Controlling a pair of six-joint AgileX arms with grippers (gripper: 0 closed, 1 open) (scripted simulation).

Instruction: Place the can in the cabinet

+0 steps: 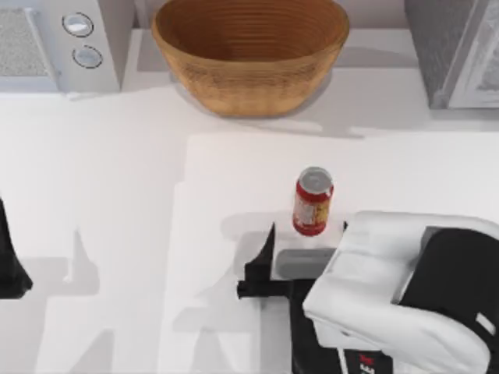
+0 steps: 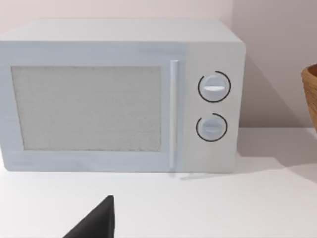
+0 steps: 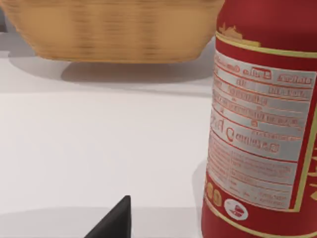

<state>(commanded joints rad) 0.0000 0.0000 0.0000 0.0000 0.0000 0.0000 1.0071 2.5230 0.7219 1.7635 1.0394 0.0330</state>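
Can (image 3: 262, 124) label print present, none legible.

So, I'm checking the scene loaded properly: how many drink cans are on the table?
1. The can stands upright near the middle of the table, in front of the woven basket and just ahead of the right gripper.

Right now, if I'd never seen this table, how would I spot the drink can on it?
Start at the big woven basket at the back of the white table, between the microwave and the grey cabinet. Come forward from it: the can stands upright, just ahead of the right arm's tool. It is the one small red thing, silver-topped.
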